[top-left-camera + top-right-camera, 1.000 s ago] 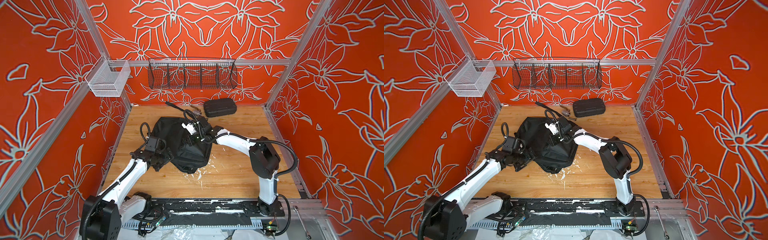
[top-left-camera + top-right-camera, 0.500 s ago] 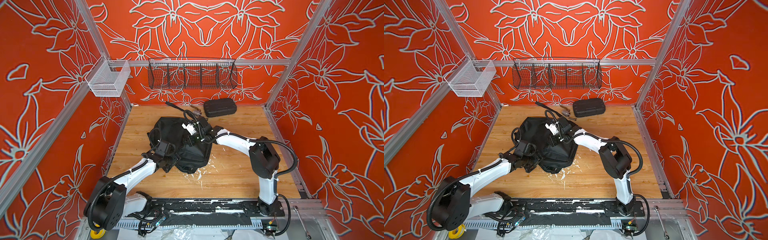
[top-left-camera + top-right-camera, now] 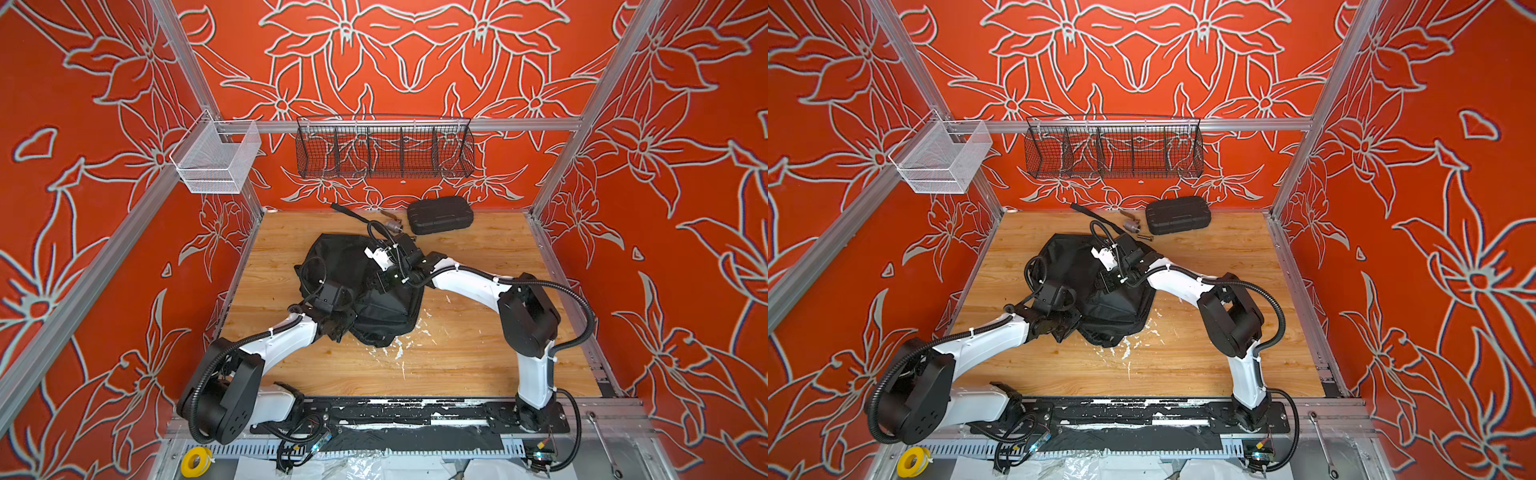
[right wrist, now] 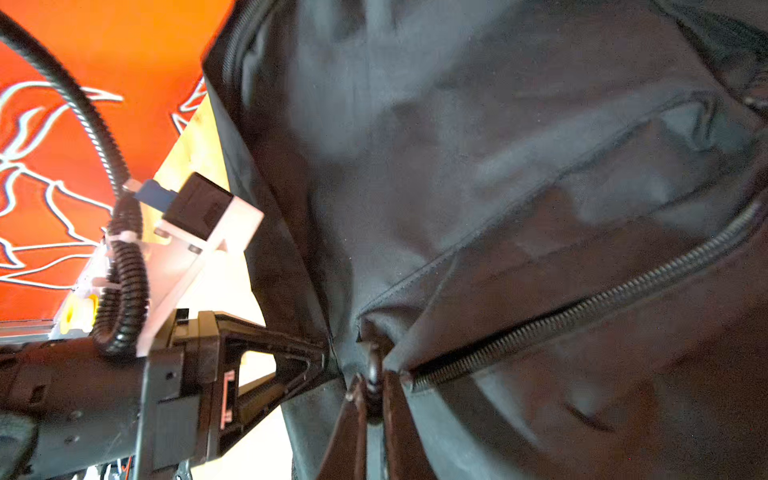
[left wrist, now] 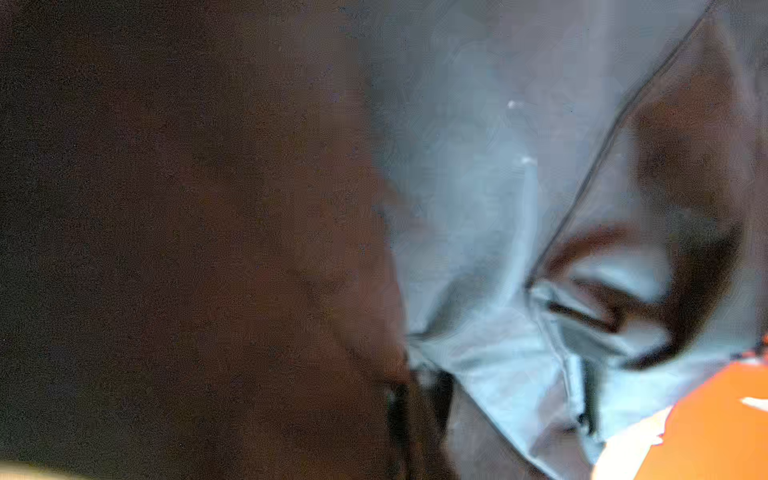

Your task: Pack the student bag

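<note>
The student bag, a large soft black fabric backpack, lies crumpled in the middle of the light wooden table. The right gripper is closed on the small dark zipper pull at the end of a long row of zipper teeth. The left gripper is also clenched and pinches the bag fabric well away from that pull, at the near left edge of the bag in both top views. The mouth seems to be partly open, but I cannot tell if something is already inside. The rigid black ribbed case and some small metal parts lie outside the bag, at the back of the table. So I judge the packing is far from complete: the bag is only being held at its zipper and near left edge, and the loose things are not yet inside.
</note>
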You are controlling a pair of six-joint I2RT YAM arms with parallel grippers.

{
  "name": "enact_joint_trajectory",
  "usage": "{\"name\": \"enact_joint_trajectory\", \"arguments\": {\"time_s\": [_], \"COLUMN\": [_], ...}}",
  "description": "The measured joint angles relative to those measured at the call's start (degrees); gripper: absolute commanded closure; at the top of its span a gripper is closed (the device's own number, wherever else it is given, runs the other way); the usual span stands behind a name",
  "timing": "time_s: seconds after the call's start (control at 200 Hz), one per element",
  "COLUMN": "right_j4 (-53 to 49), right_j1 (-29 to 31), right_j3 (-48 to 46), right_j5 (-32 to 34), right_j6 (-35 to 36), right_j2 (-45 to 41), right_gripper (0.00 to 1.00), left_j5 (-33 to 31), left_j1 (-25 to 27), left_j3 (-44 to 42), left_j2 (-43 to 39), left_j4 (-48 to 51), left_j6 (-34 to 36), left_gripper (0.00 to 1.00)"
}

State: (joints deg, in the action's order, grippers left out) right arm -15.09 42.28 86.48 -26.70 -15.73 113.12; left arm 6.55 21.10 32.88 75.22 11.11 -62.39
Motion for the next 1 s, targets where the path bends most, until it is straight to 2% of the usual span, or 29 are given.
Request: {"name": "enact_joint_trajectory", "arguments": {"time_s": [0.19,0.645,1.001], "right_j4": [1.3,4.7,5.1], "right_j1": [-1.9,-5.8,-8.7], "right_j3": [-1.2,-2.4,-0.7], "right_j5": [-0.2,-3.3,-3.1], "right_j6": [-2.5,-6.0,-5.6], "right_j2": [0.0,0.5,2.9], "right_gripper": [1.0,1.0,1.0], "left_j5": [-0.3,-1.4,-2.6], "left_j1": [0.0,-1.7,-2.4], "left_j3": [-1.7,-10.5,-11.9], "left_j2": [-3.0,-21.0,-24.9], "left_j4": [0.6,4.3,8.5], "left_j6": [0.4,-0.5,-0.8], "left_gripper": [1.0,1.0,1.0]}}
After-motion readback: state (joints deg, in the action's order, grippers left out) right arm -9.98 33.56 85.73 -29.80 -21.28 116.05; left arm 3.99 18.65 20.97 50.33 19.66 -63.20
